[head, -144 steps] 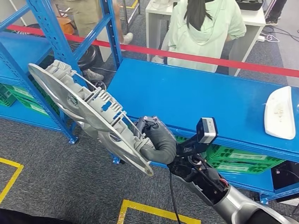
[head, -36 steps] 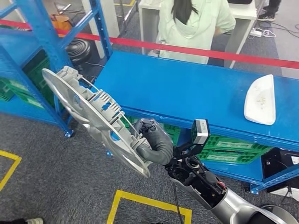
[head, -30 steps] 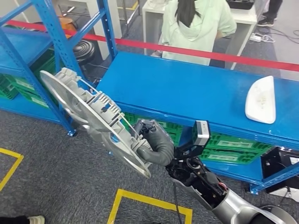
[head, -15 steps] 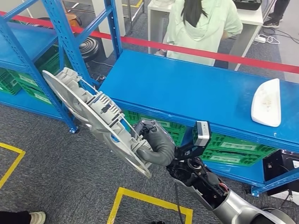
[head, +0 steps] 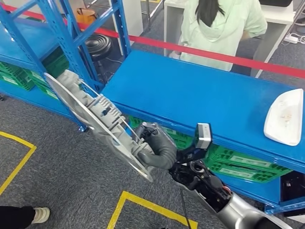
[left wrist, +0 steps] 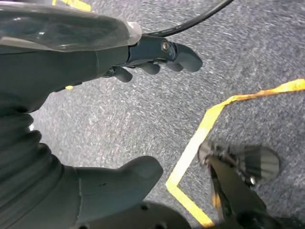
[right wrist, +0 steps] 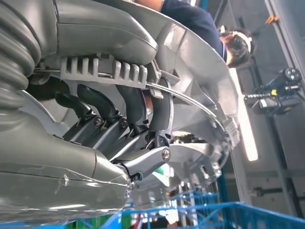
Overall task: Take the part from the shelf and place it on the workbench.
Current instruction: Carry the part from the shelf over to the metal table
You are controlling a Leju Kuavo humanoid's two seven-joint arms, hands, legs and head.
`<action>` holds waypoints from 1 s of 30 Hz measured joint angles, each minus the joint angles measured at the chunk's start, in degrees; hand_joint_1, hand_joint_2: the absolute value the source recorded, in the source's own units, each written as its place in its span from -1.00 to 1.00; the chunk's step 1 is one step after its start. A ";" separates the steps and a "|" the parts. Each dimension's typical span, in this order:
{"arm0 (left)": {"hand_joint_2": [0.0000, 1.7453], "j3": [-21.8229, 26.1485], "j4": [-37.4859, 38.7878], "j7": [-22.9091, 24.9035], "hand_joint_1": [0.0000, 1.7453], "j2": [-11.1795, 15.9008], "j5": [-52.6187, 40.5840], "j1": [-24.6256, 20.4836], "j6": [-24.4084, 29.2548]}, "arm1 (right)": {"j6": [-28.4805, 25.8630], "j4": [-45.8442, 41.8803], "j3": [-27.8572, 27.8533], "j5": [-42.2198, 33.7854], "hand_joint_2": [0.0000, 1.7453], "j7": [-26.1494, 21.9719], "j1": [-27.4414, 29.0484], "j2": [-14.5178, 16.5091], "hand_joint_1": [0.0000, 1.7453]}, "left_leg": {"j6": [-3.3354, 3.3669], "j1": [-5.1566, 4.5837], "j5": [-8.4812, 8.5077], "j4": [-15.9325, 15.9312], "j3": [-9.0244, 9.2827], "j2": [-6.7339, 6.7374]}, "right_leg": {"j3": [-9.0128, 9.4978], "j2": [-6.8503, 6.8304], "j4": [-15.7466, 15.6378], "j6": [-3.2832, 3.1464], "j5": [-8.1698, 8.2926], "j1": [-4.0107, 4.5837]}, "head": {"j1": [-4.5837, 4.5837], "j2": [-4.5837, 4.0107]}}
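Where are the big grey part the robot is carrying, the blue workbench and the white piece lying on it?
grey part (head: 93,114), head view: on its ribbed middle.
workbench (head: 187,98), head view: on a bare stretch of its blue top.
white piece (head: 285,118), head view: on its middle.

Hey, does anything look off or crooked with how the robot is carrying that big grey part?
Somewhat. The right robot hand grips the long grey part at one end only, so the rest juts out tilted over the floor, not yet above the blue workbench. No damage shows. The left robot hand holds nothing.
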 joint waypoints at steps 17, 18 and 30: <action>1.00 0.07 0.00 -1.02 -1.00 0.55 3.04 0.33 0.99 | 3.80 2.07 0.41 -0.38 1.00 -0.67 -0.65 0.79 1.00 | 4.08 -1.85 8.39 -8.93 0.90 0.66 | -3.86 -1.30 12.30 1.28 -7.69 1.37 | 0.49 0.00; 1.00 0.09 0.00 -0.94 -1.00 0.55 3.26 0.34 1.16 | 4.04 2.42 0.46 -0.40 1.00 -0.70 -0.64 0.82 1.00 | 4.09 -1.86 8.40 -8.86 0.85 -0.02 | -5.10 -1.11 15.31 1.37 -8.72 1.33 | 0.69 0.00; 1.00 0.17 0.02 -0.24 -1.00 0.97 3.83 0.77 2.23 | 4.56 5.25 0.65 -0.24 1.00 -1.32 -1.78 2.52 1.00 | 1.47 -1.62 5.88 -3.51 -2.47 -1.92 | 3.63 -0.01 -2.04 -0.98 -1.48 0.78 | 0.64 0.00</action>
